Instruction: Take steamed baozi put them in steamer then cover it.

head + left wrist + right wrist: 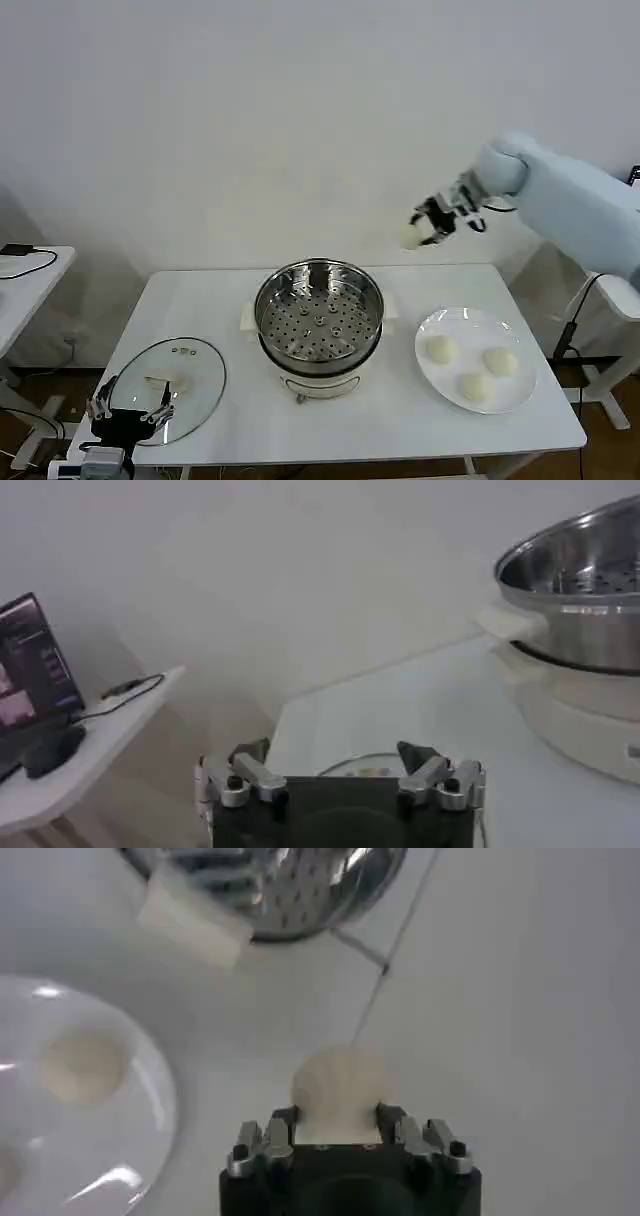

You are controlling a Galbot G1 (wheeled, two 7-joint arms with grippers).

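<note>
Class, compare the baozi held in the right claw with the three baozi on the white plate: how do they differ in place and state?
The held baozi is gripped by the right claw, raised in the air above the table; the three plate baozi lie free.
The held one is alone; the plate baozi sit together on the white plate, right of the steamer.
All are round, smooth and pale cream.

Cream baozi (411, 235), shiny perforated steamer (319, 320)
</note>
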